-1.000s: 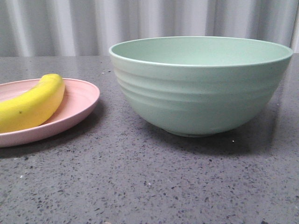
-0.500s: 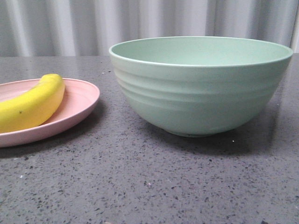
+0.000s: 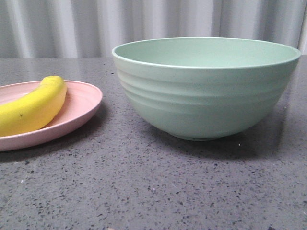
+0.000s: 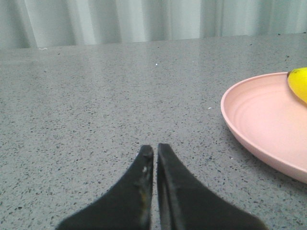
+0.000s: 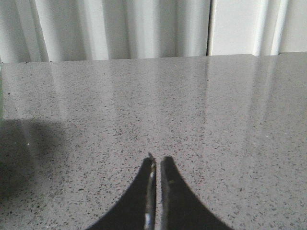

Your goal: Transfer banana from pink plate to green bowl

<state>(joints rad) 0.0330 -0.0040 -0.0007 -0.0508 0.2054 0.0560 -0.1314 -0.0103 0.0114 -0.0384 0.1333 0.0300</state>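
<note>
The yellow banana (image 3: 33,108) lies on the pink plate (image 3: 81,103) at the left of the front view. The green bowl (image 3: 206,91) stands to the right of the plate, apart from it, and looks empty. Neither gripper shows in the front view. In the left wrist view my left gripper (image 4: 155,149) is shut and empty, low over the table, with the pink plate (image 4: 259,120) off to one side and the banana's end (image 4: 298,82) at the frame edge. In the right wrist view my right gripper (image 5: 158,161) is shut and empty over bare table.
The speckled grey tabletop (image 3: 153,187) runs back to a pale pleated curtain (image 3: 144,24). A dark shadow (image 5: 24,158) lies on the table in the right wrist view.
</note>
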